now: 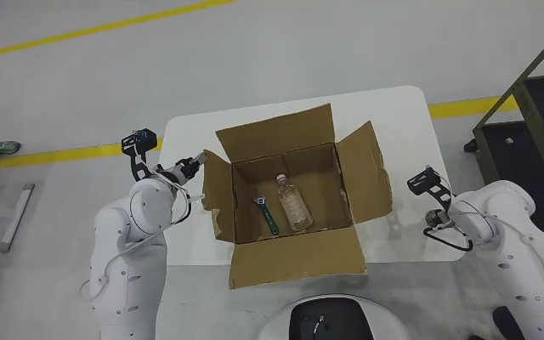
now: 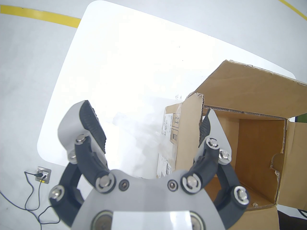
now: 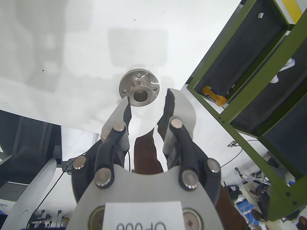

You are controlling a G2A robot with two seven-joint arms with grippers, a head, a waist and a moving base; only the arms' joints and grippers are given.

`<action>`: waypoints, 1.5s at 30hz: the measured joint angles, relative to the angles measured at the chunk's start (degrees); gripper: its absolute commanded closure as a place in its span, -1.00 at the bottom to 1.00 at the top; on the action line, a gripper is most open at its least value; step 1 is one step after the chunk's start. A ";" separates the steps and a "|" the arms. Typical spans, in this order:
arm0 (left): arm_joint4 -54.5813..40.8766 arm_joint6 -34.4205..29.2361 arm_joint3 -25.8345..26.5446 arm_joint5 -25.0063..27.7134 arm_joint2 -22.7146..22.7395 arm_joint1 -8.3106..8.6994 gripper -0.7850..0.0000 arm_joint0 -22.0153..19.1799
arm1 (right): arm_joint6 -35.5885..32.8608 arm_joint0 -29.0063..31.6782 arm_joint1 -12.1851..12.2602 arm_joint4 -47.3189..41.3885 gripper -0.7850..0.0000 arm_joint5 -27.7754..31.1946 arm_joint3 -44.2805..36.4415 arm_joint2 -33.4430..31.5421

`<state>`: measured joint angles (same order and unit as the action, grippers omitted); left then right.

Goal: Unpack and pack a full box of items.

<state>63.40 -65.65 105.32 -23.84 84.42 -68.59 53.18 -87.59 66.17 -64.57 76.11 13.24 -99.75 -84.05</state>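
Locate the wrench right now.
In the top view, the wrench lies flat on the floor of the open box, just left of the bottle and toward the wall nearest the robot.

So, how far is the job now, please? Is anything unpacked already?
Done: the box stands open, and a metal flange lies out on the table, apparently unpacked.

In hand: nothing. The right gripper has its fingers open by the flange, and the left gripper is open at the box's edge.

Left: a wrench and a bottle are in the box; all the repacking follows.
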 measured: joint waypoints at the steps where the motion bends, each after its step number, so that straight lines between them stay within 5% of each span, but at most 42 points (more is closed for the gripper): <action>1: 0.00 0.00 0.00 0.00 0.00 0.00 -1.00 0.00 | 0.03 -0.01 0.01 0.00 0.26 0.02 0.21 0.10; 19: 0.00 0.00 0.00 0.00 0.00 0.00 -1.00 0.00 | 0.80 -1.14 0.18 0.00 0.07 -0.60 3.42 1.91; 37: 0.00 0.00 0.00 0.00 0.00 0.00 -1.00 0.00 | 1.84 -2.34 0.36 -0.62 0.15 -0.53 6.51 3.15; 40: 0.00 0.00 0.00 0.00 0.00 0.00 -1.00 0.00 | 2.03 -2.58 0.40 -0.74 0.27 -0.47 7.18 3.28; 43: 0.00 0.00 0.00 0.00 0.00 0.00 -1.00 0.00 | 2.16 -2.78 0.44 -0.71 0.89 -0.48 7.59 3.45; 45: 0.00 0.00 0.00 0.00 0.00 0.00 -1.00 0.00 | 2.22 -2.84 0.48 -0.80 1.00 -0.58 7.57 3.45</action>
<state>63.40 -65.65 105.32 -23.84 84.42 -68.59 53.18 -85.37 63.33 -64.09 75.31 12.66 -92.19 -80.60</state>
